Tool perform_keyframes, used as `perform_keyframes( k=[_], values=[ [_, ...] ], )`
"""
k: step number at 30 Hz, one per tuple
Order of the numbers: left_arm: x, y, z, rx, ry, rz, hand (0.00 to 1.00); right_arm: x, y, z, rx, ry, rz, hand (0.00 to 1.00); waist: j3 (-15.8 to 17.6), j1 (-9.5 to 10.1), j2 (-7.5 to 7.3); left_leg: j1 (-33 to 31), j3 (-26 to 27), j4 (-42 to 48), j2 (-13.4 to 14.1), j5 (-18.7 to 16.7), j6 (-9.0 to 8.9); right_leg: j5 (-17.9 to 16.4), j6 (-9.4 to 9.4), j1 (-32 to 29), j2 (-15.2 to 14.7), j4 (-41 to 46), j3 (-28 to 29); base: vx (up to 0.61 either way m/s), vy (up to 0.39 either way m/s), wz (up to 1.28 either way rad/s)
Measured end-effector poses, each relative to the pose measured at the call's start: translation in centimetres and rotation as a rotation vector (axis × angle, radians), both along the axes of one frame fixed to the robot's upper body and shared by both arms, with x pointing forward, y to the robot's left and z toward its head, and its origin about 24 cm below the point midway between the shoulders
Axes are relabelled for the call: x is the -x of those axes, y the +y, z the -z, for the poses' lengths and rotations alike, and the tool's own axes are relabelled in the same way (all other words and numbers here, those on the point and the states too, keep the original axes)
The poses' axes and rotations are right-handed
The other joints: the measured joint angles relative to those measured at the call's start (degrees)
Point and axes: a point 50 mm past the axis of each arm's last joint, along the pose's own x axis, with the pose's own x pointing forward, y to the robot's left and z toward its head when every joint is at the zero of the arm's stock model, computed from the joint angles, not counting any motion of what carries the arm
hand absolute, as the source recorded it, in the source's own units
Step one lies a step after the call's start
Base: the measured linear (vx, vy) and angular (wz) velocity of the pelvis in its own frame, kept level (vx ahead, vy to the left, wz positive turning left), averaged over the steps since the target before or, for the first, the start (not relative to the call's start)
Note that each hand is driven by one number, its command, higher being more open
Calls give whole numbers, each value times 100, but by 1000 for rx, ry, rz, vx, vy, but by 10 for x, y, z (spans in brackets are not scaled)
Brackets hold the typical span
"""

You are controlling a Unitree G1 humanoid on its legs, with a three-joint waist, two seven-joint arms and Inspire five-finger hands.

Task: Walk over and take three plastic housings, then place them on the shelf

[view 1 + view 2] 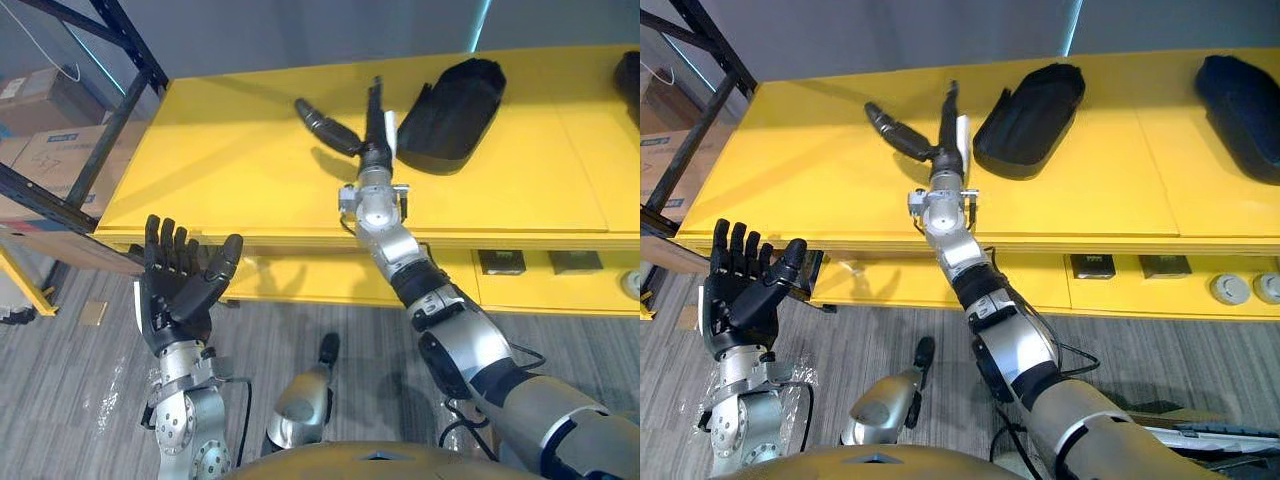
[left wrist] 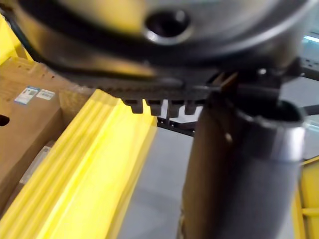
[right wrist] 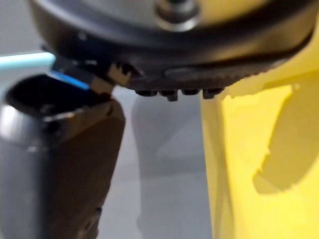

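Plastic housing (image 1: 452,110) on yellow table (image 1: 230,170), right hand (image 1: 371,148) beside

Both eye views looked steeply down from the head, at mid range, over the table (image 1: 230,170) and the floor (image 1: 330,320) before its near edge. They shared the table's top, the right hand (image 1: 372,150) stretched over it, the left hand (image 1: 175,295) raised before the near edge, and a housing (image 1: 455,110). The right eye view sat slightly rightward and took in more of the table's right end. Each wrist view looked along its own hand from very close: the left toward a box (image 2: 25,129), the right onto the table.
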Motion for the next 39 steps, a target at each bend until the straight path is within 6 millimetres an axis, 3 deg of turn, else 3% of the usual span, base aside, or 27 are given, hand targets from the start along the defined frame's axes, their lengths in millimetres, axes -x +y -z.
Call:
perform_keyframes(
  k=[4,13,26,34,39],
  values=[
    [0,-6,2,23,18,2,100,-5,-13,-4,-4,-2,94,100,13,2,15,-25,71,2,-52,31,36,-67,10,-149,-131,188,105,12,-27,-6],
    [-5,-18,9,78,35,39,100,-11,-44,-19,101,-72,219,100,244,-36,223,-21,81,4,-84,48,41,-156,6,-253,-223,330,186,4,-41,-3],
    [-13,-21,5,53,9,87,100,-7,-30,-12,188,-92,120,100,409,-188,276,58,228,4,-33,50,39,-11,32,-239,-111,59,369,-4,-36,-7],
    [-16,-20,13,43,22,88,100,14,-16,10,251,-119,11,100,420,-359,253,182,407,3,53,9,9,210,29,-146,64,-322,546,-32,-42,-13],
    [-10,-15,14,31,22,54,100,35,-6,-2,225,-217,-117,100,398,-483,169,207,565,2,141,-56,-2,390,21,-145,197,-600,663,-47,-40,-16]
  ],
)
